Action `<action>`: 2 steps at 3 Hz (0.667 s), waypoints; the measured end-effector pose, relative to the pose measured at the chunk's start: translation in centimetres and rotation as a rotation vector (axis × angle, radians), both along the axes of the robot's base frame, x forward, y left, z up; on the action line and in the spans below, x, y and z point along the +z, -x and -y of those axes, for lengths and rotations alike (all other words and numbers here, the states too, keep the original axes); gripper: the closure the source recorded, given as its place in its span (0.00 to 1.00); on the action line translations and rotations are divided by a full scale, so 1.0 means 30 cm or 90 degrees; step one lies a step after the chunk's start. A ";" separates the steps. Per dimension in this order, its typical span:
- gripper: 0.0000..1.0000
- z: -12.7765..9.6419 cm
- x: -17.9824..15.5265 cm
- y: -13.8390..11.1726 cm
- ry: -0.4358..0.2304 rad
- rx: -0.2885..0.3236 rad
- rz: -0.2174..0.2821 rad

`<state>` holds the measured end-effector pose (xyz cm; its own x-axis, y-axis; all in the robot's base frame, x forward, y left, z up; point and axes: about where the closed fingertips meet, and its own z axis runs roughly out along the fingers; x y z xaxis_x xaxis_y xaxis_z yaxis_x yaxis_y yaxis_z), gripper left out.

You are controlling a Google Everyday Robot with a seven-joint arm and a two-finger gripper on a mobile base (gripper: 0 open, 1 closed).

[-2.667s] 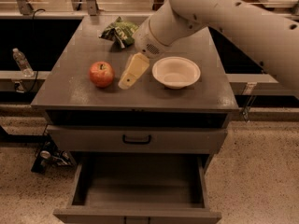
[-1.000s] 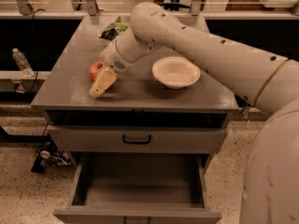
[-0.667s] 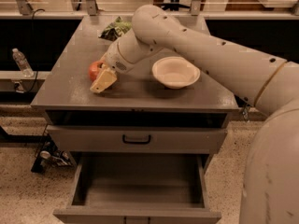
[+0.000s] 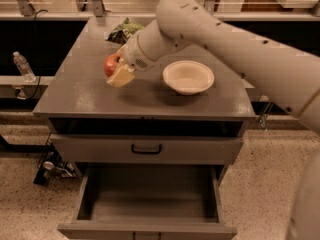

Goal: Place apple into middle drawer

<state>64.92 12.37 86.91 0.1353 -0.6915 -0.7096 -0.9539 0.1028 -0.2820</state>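
Note:
The red apple [image 4: 110, 65] is between the pale fingers [image 4: 121, 77] of my gripper [image 4: 117, 71], which is shut on it. It hangs a little above the left part of the grey cabinet top [image 4: 85, 91]; only its left side shows. The arm reaches in from the upper right. The middle drawer [image 4: 150, 196] is pulled out low at the front, and its deep grey tray holds nothing. It lies well below the apple and nearer to the camera.
A white bowl [image 4: 188, 76] stands on the top, right of the gripper. A green snack bag [image 4: 124, 31] lies behind the gripper. A flat drawer front with a black bar handle [image 4: 146, 148] is above the open drawer. A plastic bottle [image 4: 23, 66] stands at far left.
The gripper came down from beside the bowl onto the apple and closed on it. Since the last earlier frame, apple and gripper have risen slightly and shifted right.

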 end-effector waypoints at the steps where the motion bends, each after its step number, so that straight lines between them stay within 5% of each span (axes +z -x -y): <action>1: 1.00 0.096 0.087 0.041 0.006 -0.026 0.023; 2: 1.00 0.096 0.087 0.042 0.006 -0.026 0.023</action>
